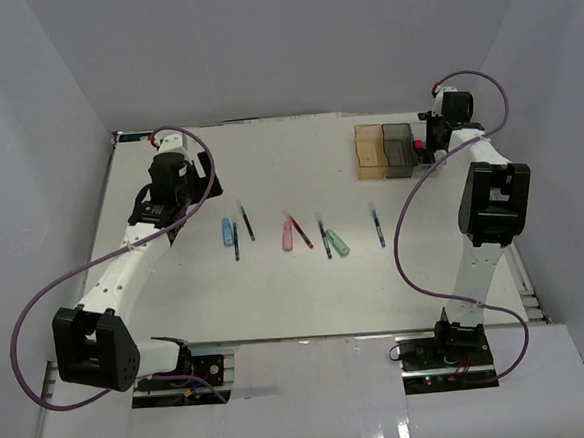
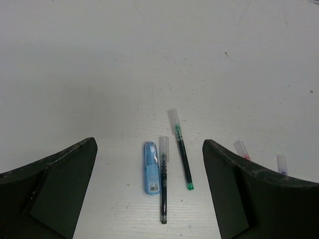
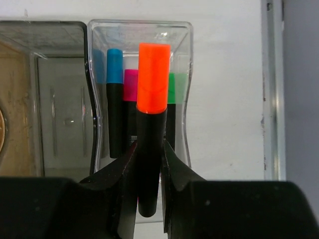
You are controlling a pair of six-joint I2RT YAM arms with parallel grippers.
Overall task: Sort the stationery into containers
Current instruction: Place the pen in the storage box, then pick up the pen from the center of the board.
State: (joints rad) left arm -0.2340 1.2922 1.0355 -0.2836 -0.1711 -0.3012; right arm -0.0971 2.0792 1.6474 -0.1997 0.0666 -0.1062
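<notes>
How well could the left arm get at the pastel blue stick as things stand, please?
Probably yes: the left gripper is open and aimed at the blue stick, with only bare table between. A thin dark pen lies close alongside, so it might get caught too.

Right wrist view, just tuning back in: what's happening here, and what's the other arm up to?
The right gripper is shut on an orange-capped highlighter, holding it at the clear bin, where three other highlighters already sit. The left gripper is open above the table, over a blue stick and two thin pens. A pink stick, a mint stick and further pens lie unsorted.
</notes>
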